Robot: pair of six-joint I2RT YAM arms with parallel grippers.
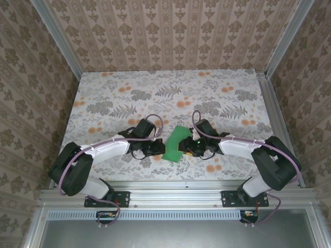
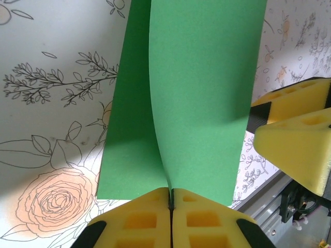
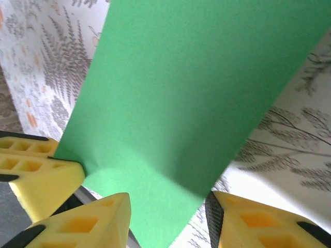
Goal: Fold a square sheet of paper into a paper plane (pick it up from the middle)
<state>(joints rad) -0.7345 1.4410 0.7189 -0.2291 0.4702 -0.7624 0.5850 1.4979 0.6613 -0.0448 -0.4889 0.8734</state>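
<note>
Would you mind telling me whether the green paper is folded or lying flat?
Folded: in the left wrist view two layers of the paper come together, pinched in the shut left gripper.

Counts: green sheet of paper (image 1: 176, 143): one, showing two flaps in the left wrist view; arms: two, left arm (image 1: 103, 150) and right arm (image 1: 238, 147); grippers: two, left gripper (image 2: 170, 192) and right gripper (image 3: 168, 206); yellow foam fingers (image 2: 139, 219): four, two per gripper; purple cables (image 1: 154, 115): two, one per arm; base brackets (image 1: 116, 198): two; floral table (image 1: 155, 90): one; patterned walls (image 1: 170, 31): three
</note>
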